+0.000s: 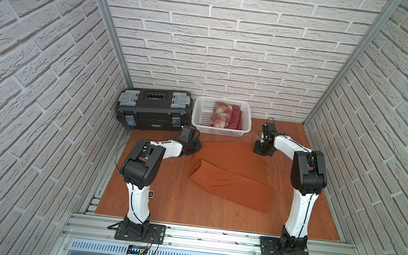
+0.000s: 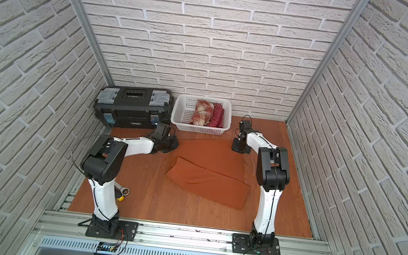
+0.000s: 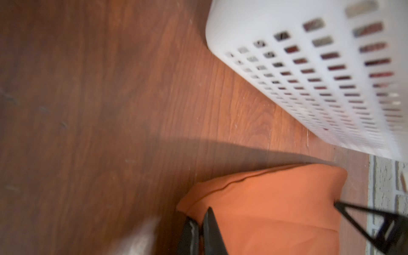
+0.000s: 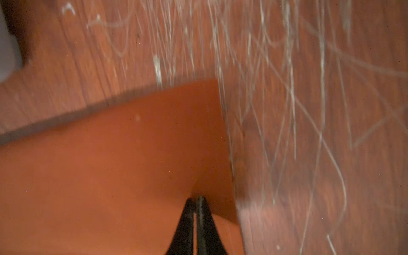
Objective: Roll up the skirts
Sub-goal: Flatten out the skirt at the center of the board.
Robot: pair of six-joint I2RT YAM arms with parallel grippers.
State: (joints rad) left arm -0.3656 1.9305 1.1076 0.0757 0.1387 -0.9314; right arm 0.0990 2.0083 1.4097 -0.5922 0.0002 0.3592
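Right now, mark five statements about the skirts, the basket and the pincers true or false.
1. The plaid skirt lies in the white basket. True.
2. The rust-orange skirt lies on the table, outside the basket. True.
3. The polka-dot skirt lies spread on the table. False: it sits in the basket beside the plaid skirt.
4. The right pincer stands wide open over bare wood. False: it is shut on the rust-orange skirt.
5. The left pincer is shut on a corner of the rust-orange skirt. True.
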